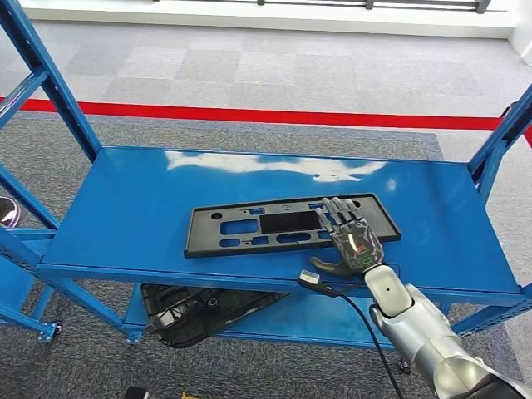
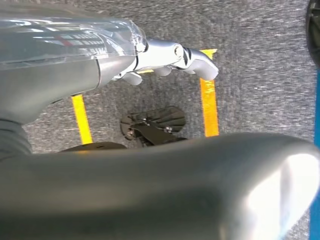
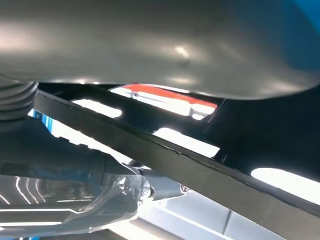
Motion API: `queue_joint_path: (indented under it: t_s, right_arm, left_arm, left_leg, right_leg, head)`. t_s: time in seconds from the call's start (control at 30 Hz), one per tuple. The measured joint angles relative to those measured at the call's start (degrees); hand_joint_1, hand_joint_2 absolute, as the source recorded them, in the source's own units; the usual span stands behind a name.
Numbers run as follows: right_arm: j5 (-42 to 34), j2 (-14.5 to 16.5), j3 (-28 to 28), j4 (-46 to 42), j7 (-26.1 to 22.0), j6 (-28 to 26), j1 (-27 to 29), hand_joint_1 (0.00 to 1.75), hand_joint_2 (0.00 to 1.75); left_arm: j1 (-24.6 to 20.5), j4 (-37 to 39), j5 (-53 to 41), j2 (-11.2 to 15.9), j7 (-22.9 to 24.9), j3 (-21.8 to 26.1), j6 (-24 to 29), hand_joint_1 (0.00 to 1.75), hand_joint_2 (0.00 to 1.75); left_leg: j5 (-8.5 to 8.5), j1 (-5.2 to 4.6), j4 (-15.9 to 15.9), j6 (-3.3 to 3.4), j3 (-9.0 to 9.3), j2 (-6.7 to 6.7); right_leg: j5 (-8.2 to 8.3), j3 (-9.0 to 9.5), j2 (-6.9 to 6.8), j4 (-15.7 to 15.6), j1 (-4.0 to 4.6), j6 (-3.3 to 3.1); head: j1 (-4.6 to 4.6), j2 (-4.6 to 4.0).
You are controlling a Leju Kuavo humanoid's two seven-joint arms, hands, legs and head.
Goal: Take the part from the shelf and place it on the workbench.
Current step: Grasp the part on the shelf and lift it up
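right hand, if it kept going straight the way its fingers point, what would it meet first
The right hand already lies on the flat black part, fingers over its right end. Straight on, it would likely slide across the part onto the bare blue shelf behind.

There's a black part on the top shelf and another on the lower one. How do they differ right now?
The flat panel lies in full view on the top shelf; the lower part sits on the bottom shelf, partly hidden by the top shelf's edge. The flat panel is a thin rectangle with cutouts; the lower part looks bulkier and irregular. The right hand rests on the flat panel's right end; nothing touches the lower part. Both are black.
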Motion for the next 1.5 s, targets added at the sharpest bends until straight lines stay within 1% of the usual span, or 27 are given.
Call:
queue_joint_path:
  t_s: [0.37, 0.63, 0.73, 0.93, 1.03, 1.13, 1.3, 1.5]
  right_arm:
    - [0.20, 0.33, -1.22, -2.45, -0.68, 1.09, 1.87, 0.00, 0.00]
    - [1.11, 0.36, -1.42, -3.27, 0.79, 0.21, 2.12, 0.00, 0.00]
    - [1.13, 0.31, -1.29, -3.98, 3.11, -0.82, 2.29, 0.00, 0.00]
    - [1.15, -1.11, 2.04, -7.12, 11.39, -1.37, 2.46, 0.00, 0.00]
    - [1.22, -1.98, 4.07, -8.77, 13.51, -1.37, 2.57, 0.00, 0.00]
    - [1.22, -2.73, 5.55, -10.01, 14.36, -1.37, 2.67, 0.00, 0.00]
    - [1.21, -3.33, 6.60, -10.86, 14.19, -1.37, 2.75, 0.00, 0.00]
    - [1.21, -3.36, 6.29, -9.94, 9.55, -1.26, 2.76, 0.00, 0.00]
  left_arm:
    - [0.01, 0.00, -0.42, 0.00, 0.58, 0.12, 1.35, 0.00, 0.00]
    - [0.00, 0.00, -0.40, 0.00, 0.90, 0.29, 1.79, 0.00, 0.00]
    - [0.00, 0.00, -0.42, 0.00, 0.89, 0.49, 1.93, 0.00, 0.00]
    - [0.00, 0.00, -0.62, 0.00, 0.77, 0.81, 2.37, 0.00, 0.00]
    - [-0.01, 0.00, -0.73, 0.00, 0.55, 0.91, 2.87, 0.00, 0.00]
    - [0.00, 0.00, -0.91, -0.01, 0.28, 1.00, 3.01, 0.00, 0.00]
    - [-0.01, 0.00, -0.93, -0.02, 0.03, 1.05, 3.07, 0.00, 0.00]
    - [-0.01, 0.00, -1.01, -0.02, -0.21, 1.09, 3.00, 0.00, 0.00]
  left_leg:
    - [0.00, -0.01, 0.00, 0.00, -0.08, 0.00]
    - [0.00, 0.00, 0.00, 0.00, -0.10, 0.00]
    - [0.00, 0.00, 0.00, 0.00, -0.10, 0.00]
    - [0.00, -0.01, 0.00, 0.00, -0.12, 0.00]
    - [0.00, -0.01, 0.00, 0.00, -0.12, 0.00]
    - [0.00, -0.01, 0.00, 0.00, -0.12, 0.00]
    - [0.00, -0.01, 0.00, 0.00, -0.12, 0.00]
    - [0.00, -0.01, 0.00, 0.00, -0.13, 0.00]
  right_leg:
    - [0.00, -0.09, -0.01, 0.00, 0.00, 0.00]
    - [0.00, -0.11, -0.01, 0.00, 0.00, 0.00]
    - [0.00, -0.12, 0.00, 0.00, 0.00, 0.00]
    - [0.00, -0.13, 0.00, 0.00, 0.00, 0.00]
    - [0.00, -0.14, 0.00, 0.00, 0.00, 0.00]
    - [0.00, -0.14, -0.01, 0.00, 0.00, 0.00]
    - [0.00, -0.14, 0.00, 0.00, 0.00, 0.00]
    - [0.00, -0.14, 0.00, 0.00, 0.00, 0.00]
  head:
    - [0.00, 0.00]
    - [0.00, 0.00]
    - [0.00, 0.01]
    - [0.00, 0.00]
    - [0.00, 0.01]
    - [0.00, 0.01]
    - [0.00, 0.00]
    - [0.00, 0.01]
